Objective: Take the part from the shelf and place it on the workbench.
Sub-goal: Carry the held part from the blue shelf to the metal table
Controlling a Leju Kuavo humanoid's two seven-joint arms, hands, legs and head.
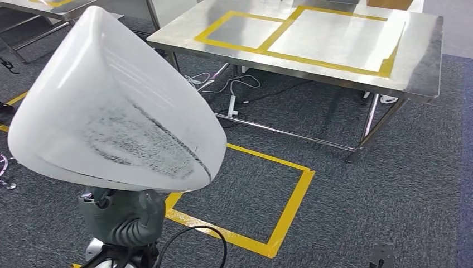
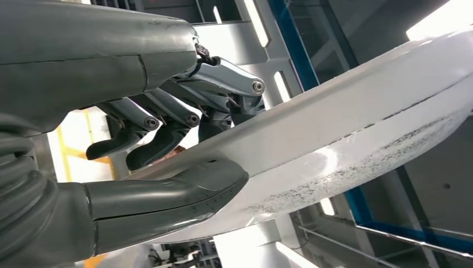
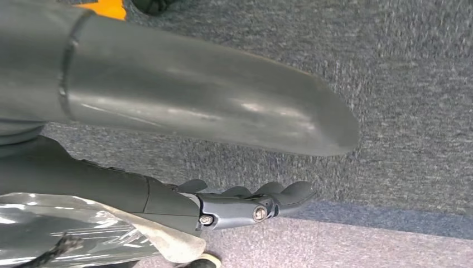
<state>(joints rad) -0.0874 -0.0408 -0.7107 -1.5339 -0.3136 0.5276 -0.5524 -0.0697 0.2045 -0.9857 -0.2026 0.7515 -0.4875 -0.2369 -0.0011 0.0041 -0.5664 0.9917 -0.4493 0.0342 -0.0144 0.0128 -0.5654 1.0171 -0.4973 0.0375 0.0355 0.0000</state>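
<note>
Plastic fills our left side: the large white curved plastic part (image 1: 111,106), smudged with black speckling along its inner face, is carried high on our left hand (image 1: 120,215). In the left wrist view the thumb (image 2: 167,195) presses under the part's rim while the dark fingers (image 2: 162,142) curl over the opposite side, so the shell's edge (image 2: 346,128) is pinched between them; we judge the hold sits at the rim because the body is too broad to wrap. The part is off the shelf and in the air, tilted, well apart from its goal. Beyond the fingers and to their right lies a yellow tape rectangle on the grey carpet (image 1: 290,201), likely a standing mark, and farther on the stainless steel workbench (image 1: 413,72) with yellow taped squares (image 1: 329,39), where we expect the part belongs. Our right hand (image 3: 245,204) hangs over the carpet, fingers stretched out and apart, holding nothing, probably kept free since one hand carries the load.
</note>
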